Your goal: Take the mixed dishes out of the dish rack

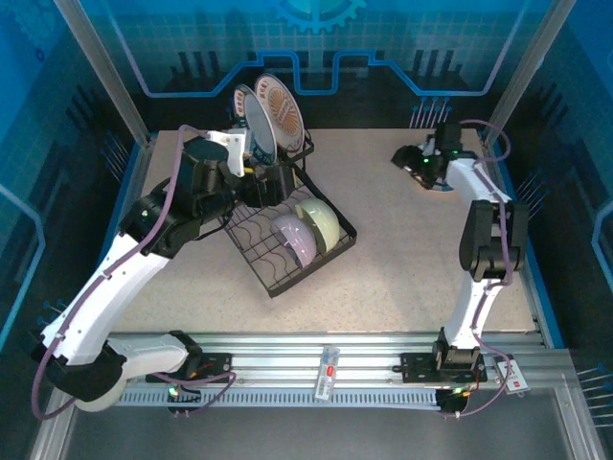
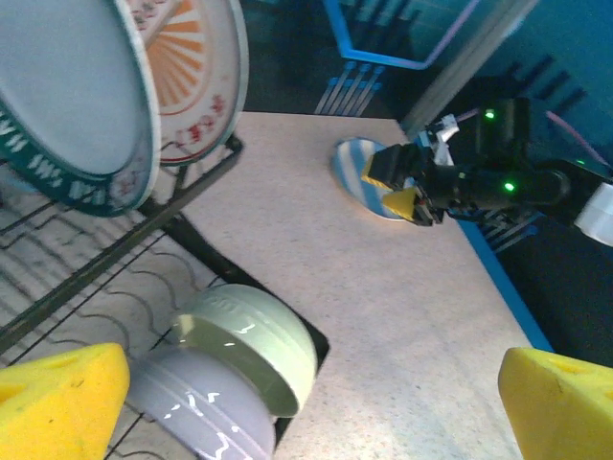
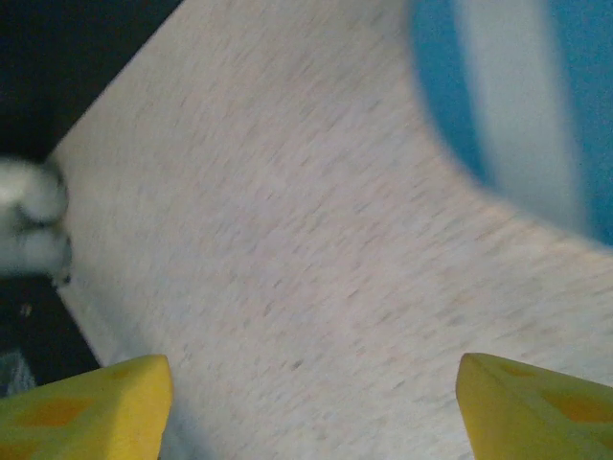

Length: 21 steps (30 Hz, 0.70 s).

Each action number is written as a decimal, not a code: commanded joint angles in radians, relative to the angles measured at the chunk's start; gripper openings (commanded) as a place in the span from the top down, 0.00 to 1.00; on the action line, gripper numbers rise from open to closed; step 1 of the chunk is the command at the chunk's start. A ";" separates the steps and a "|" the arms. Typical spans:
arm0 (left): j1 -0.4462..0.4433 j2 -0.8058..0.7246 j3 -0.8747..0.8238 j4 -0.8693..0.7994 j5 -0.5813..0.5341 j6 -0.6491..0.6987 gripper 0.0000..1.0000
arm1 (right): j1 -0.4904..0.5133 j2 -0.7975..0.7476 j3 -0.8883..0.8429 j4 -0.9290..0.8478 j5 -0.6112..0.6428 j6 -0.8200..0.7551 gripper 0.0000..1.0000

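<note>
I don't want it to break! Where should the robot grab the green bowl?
Probably its upper rim, coming down from above: the green bowl stands on edge in the rack, beside the purple bowl, so its top edge is free.

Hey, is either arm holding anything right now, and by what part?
Nothing is held. The left gripper is open by the dish rack. The right gripper is open over the table, beside the striped plate.
</note>
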 commanded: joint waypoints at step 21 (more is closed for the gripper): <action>0.120 0.119 0.071 -0.105 -0.064 -0.087 0.01 | 0.314 0.001 -0.174 -0.137 0.009 -0.110 0.60</action>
